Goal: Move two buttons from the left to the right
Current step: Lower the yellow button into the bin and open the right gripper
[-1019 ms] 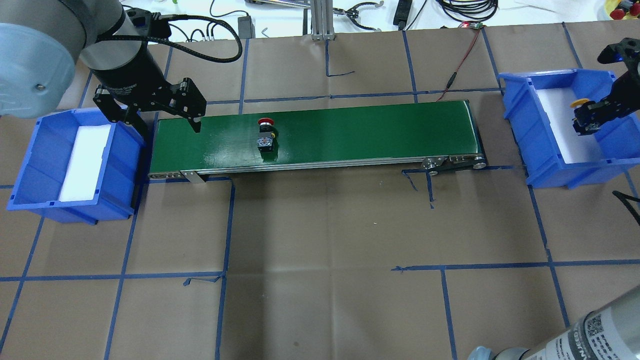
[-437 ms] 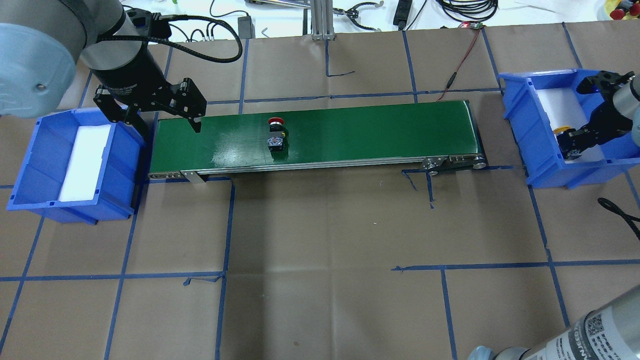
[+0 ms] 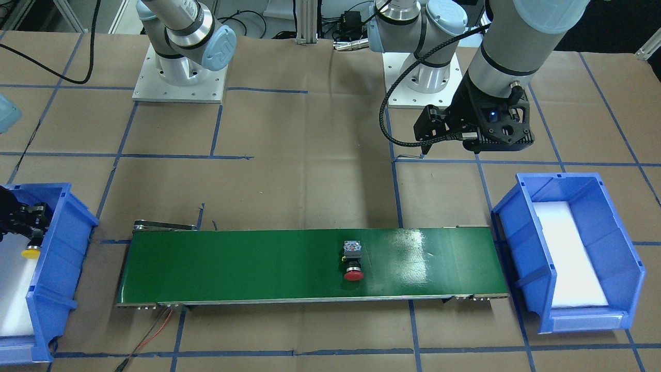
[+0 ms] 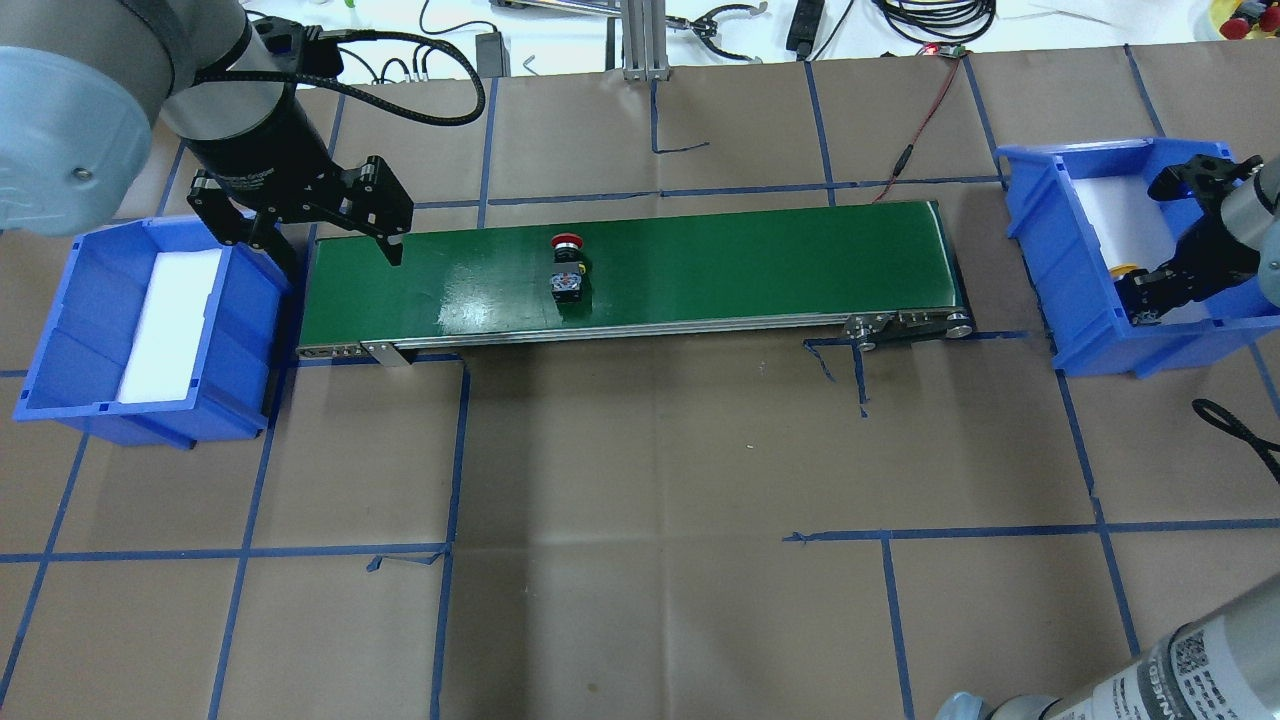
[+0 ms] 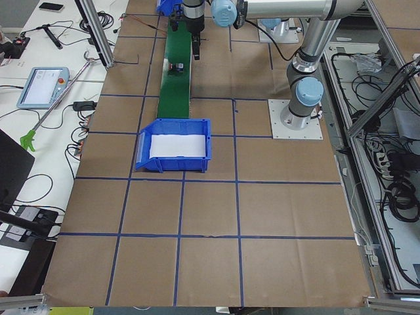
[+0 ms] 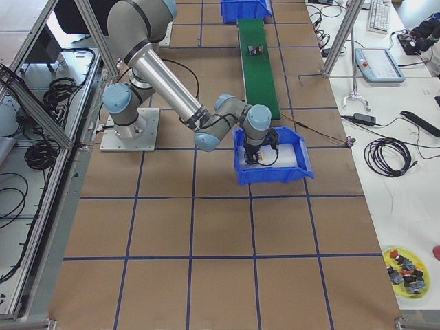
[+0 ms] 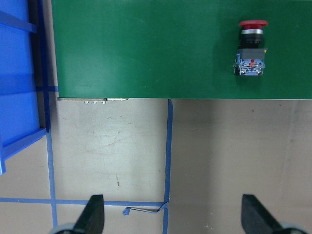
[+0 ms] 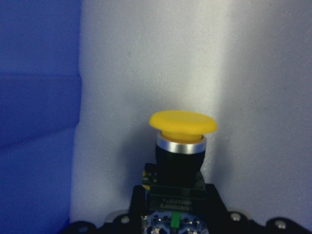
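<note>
The red button (image 4: 567,270) lies on its side on the green conveyor belt (image 4: 750,260), left of the middle; it also shows in the left wrist view (image 7: 251,48) and the front view (image 3: 353,261). My left gripper (image 4: 335,250) is open and empty above the belt's left end, well left of the red button. My right gripper (image 4: 1145,295) is shut on the yellow button (image 8: 182,124), holding it by its black body low over the white foam inside the right blue bin (image 4: 1030,215). The yellow cap (image 3: 31,253) points toward the bin's far end.
The left blue bin (image 4: 250,300) with a white foam pad stands beside the belt's left end, with no button in it. A red cable (image 4: 925,110) runs from the belt's right end to the table's back. Blue tape lines cross the brown paper table.
The red button has ridden the belt to the right. My right gripper has moved the yellow button down and toward the bin's front left corner. The left gripper has stayed put.
</note>
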{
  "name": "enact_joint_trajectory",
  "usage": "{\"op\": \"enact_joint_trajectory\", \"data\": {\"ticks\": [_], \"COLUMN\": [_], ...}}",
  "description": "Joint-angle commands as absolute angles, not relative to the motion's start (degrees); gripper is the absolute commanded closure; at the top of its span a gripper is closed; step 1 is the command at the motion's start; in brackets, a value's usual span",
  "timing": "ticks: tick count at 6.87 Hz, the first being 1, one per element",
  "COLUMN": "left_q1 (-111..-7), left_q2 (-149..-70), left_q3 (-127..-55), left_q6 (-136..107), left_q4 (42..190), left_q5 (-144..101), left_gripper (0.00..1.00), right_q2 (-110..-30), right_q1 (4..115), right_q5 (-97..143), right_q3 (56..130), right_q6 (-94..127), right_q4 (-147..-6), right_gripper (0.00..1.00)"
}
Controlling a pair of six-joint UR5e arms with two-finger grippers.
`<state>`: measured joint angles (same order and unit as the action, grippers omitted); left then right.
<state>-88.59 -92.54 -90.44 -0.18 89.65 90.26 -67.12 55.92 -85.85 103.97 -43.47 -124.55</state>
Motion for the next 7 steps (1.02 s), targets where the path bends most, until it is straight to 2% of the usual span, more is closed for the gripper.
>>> {"op": "enact_joint_trajectory", "data": {"ticks": [1, 3, 5, 6, 7], "left_q1": [-88.59, -88.59, -88.59, -88.59, -88.59], "left_q2": [-92.46, -92.46, -92.55, -92.46, -92.46], "left_q3": [-90.44, -90.44, -90.44, -90.44, -90.44], "left_q6": [-0.18, -0.18, -0.26, -0.26, -0.26], "left_q4": [89.65, 89.56, 89.56, 89.56, 89.56], "left_q5": [90.26, 90.26, 90.26, 90.26, 90.26], "left_gripper": [0.00, 0.00, 0.00, 0.00, 0.00], "right_q2": [-66.97, -67.23, -68.28, -70.73, -72.67], "right_q1": [55.90, 55.90, 56.07, 56.25, 56.60], "right_q5": [-85.52, -85.60, -85.43, -85.34, -85.08], "right_q3": [103.63, 102.66, 97.76, 95.21, 93.36], "right_q6": [-43.33, -43.16, -41.50, -39.57, -35.98], "right_q4": [-124.63, -124.45, -122.88, -116.00, -110.71], "right_gripper": [0.35, 0.34, 0.34, 0.27, 0.01]}}
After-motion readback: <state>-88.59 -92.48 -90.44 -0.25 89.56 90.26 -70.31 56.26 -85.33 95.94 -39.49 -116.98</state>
